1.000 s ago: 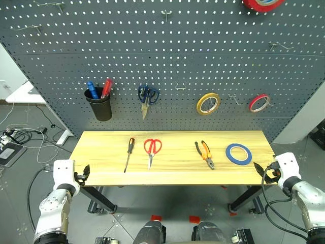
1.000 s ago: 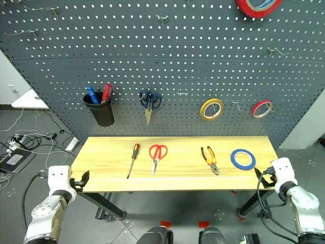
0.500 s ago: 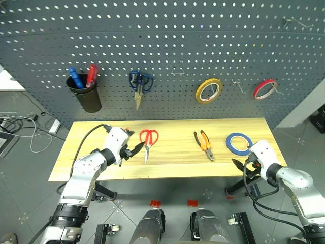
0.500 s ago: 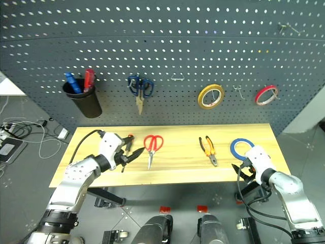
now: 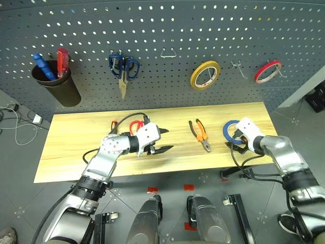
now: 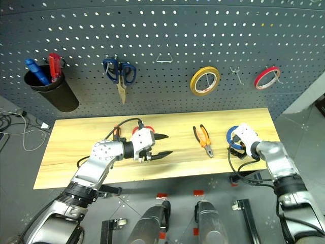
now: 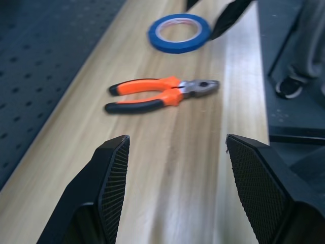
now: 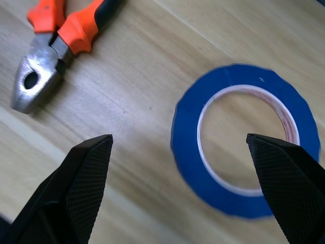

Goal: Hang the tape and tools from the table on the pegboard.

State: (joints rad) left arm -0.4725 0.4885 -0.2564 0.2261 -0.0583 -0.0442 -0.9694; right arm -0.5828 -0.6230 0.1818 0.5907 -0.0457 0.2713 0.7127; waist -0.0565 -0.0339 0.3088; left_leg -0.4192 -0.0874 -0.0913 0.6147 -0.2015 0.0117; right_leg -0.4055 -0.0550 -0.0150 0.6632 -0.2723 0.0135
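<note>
1. Nearest to me along the bench's front edge, the left pincer (image 5: 162,140) hangs over the middle of the top with its two fingers spread and nothing between them, its tips pointing toward the right end
2. Straight ahead of those tips lie the pliers (image 7: 161,94), well apart from them, flat on the wood, their long axis running roughly front to back, steel nose toward the front edge and orange-and-black handles toward the pegboard
3. At the right end, the right pincer (image 8: 189,178) is spread wide and holds nothing; the blue tape (image 8: 247,138) lies flat on the bench just beyond and between its fingers, hollow centre up, close to the right front corner
4. So the right arm is plainly the nearer one to the tape, and I'd judge its next move is a short reach onward to take the ring's rim
5. Behind the left wrist, partly hidden, the red-handled scissors (image 5: 136,126) and the screwdriver (image 5: 113,124) lie toward the back edge
6. Farthest off, the pegboard (image 5: 167,30) carries a bare hook (image 5: 168,52) above the bench's middle, with the blue-handled scissors (image 5: 122,70) and the yellow roll (image 5: 205,74) to either side of it
</note>
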